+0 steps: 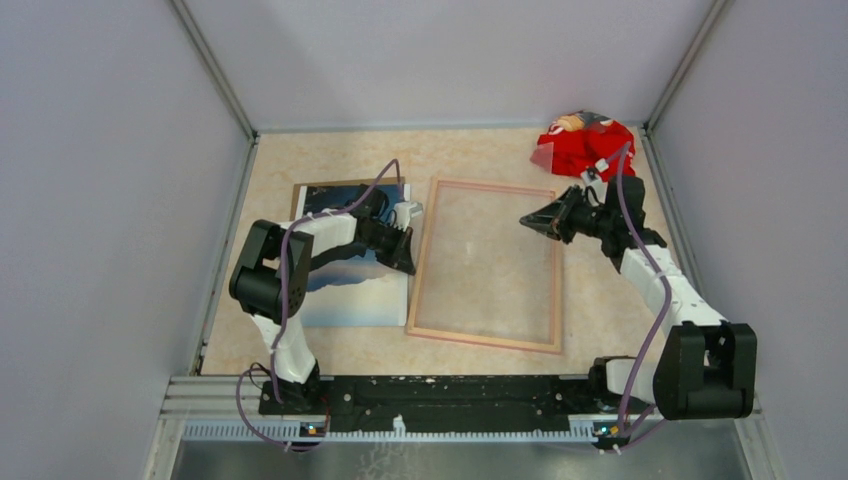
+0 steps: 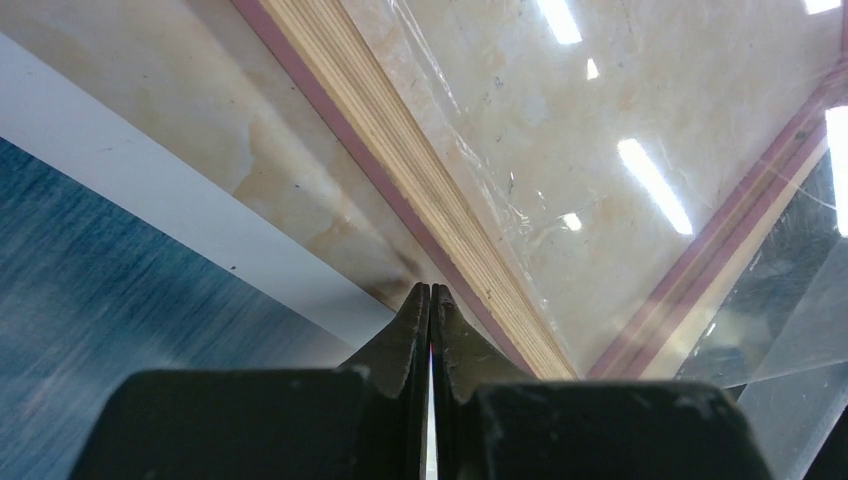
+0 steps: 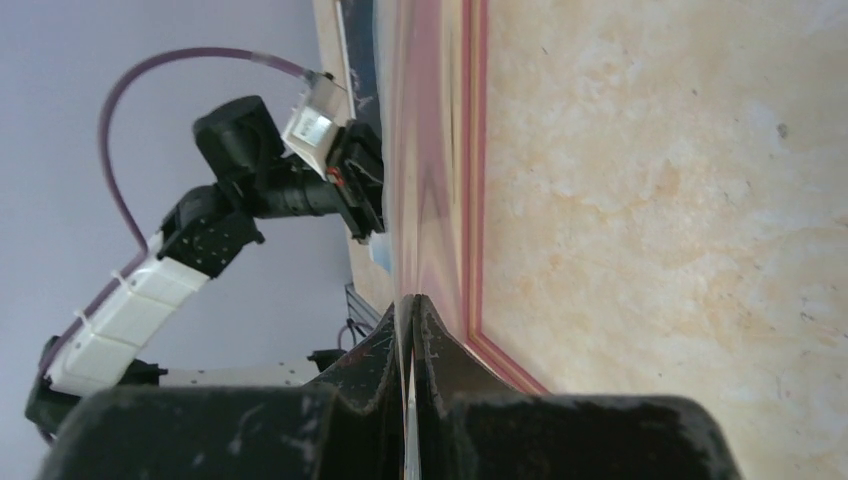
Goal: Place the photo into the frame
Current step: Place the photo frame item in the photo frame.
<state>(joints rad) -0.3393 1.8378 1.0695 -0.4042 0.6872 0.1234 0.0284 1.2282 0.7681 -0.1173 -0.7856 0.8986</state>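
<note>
The frame (image 1: 485,340) lies flat in the middle of the table, pale wood side up with a pink edge; it also shows in the left wrist view (image 2: 415,170). The photo (image 1: 350,295), blue sea side up, lies left of it, partly under my left arm, and fills the left of the left wrist view (image 2: 100,260). My left gripper (image 1: 405,255) is shut, its tips (image 2: 430,290) down at the table between the photo's white border and the frame's left rail. My right gripper (image 1: 527,220) is shut on a clear sheet (image 3: 425,150) and holds it tilted over the frame.
A brown backing board (image 1: 330,186) shows from under the photo's far edge. A red cloth bundle (image 1: 585,145) lies at the far right corner. Grey walls close in the table on three sides.
</note>
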